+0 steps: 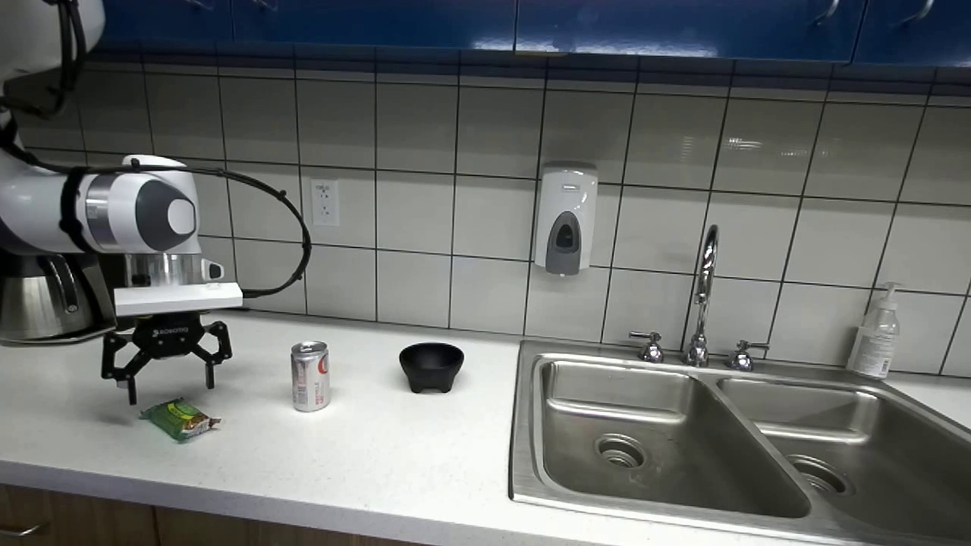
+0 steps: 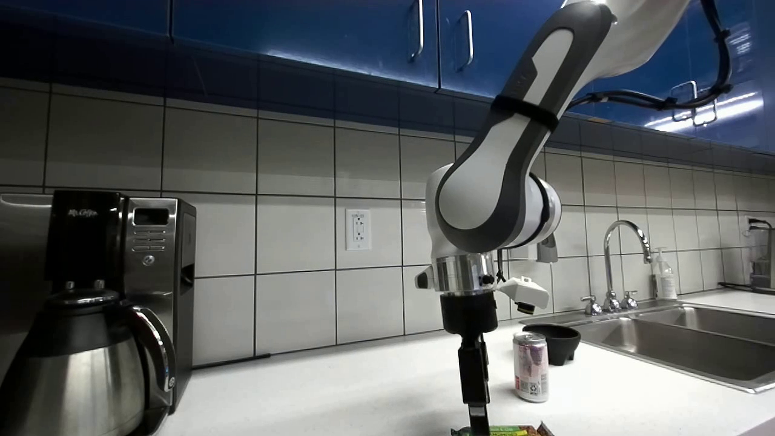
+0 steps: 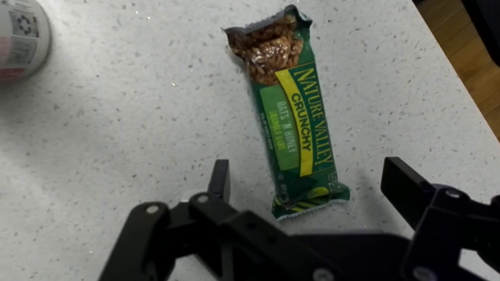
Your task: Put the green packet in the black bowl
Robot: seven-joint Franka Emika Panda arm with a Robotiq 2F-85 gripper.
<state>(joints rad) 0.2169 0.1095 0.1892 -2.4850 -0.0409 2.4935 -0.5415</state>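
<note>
in an exterior view, facing the tiled backsplash (image 1: 413,212) from in front of and above the countertop (image 1: 394,470), far enough back for double-basin sink (image 1: 525,425) and steel carafe (image 1: 26,307). in an exterior view, nearer the arm (image 2: 484,188), low near the mr. coffee machine (image 2: 151,266), looking slantwise toward the sink. in both exterior views, sharing drink can (image 1: 311,377), black bowl (image 1: 431,365) and faucet (image 1: 699,334). in the wrist view, looking down past the gripper (image 3: 307,168), close above the nature valley granola bar (image 3: 293,125).
</note>
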